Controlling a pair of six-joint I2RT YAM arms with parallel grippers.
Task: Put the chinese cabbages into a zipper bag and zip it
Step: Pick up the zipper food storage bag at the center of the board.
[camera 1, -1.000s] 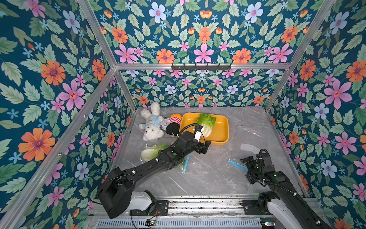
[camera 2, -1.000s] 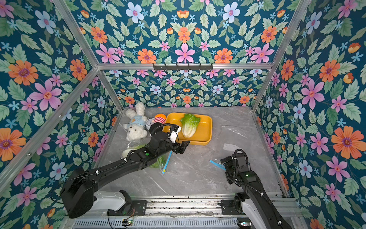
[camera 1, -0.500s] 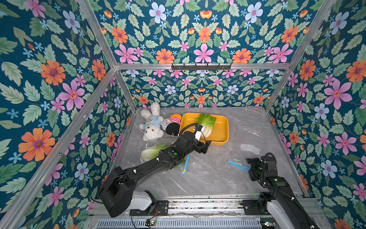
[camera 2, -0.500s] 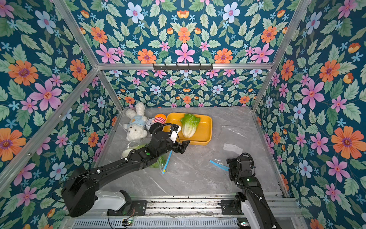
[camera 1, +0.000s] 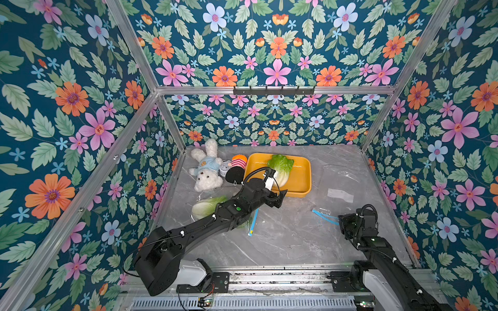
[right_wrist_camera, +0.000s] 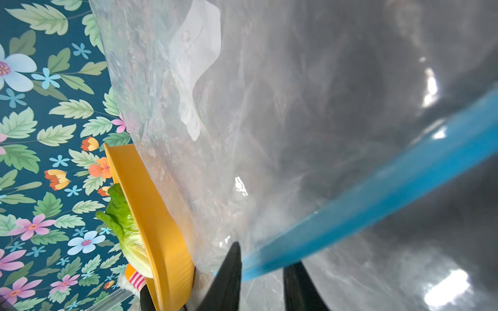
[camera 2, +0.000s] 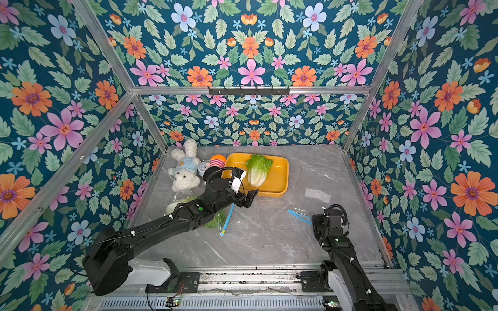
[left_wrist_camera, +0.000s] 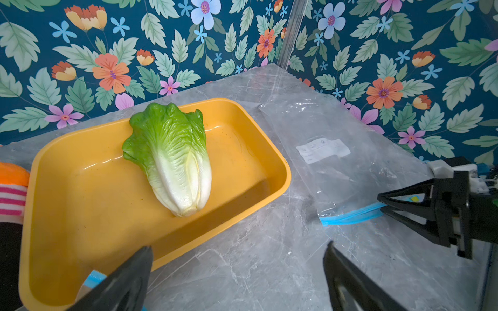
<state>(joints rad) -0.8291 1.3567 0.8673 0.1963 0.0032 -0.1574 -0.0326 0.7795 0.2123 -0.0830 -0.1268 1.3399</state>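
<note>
Nearest the robot's bases, the right tool is sitting low over the counter with its jaws drawn close about the blue zipper strip of the empty zipper bag. The strip is running between them, but I cannot tell whether they are already pinching it. The film is looking thin and slick, so the strip could be slipping out on a lift, or only one lip could be getting caught, leaving the mouth flat. Further in, one cabbage is lying beside the left arm, and a green patch I cannot identify is showing under the arm by a second blue strip. The left tool is hovering empty, spread wide, just before the near rim of the yellow tray, where another cabbage is resting; a low reach could be clipping that rim. Open counter is lying between the arms, while the right wall is crowding the right arm and the plush rabbit is hemming the tray's left side.
</note>
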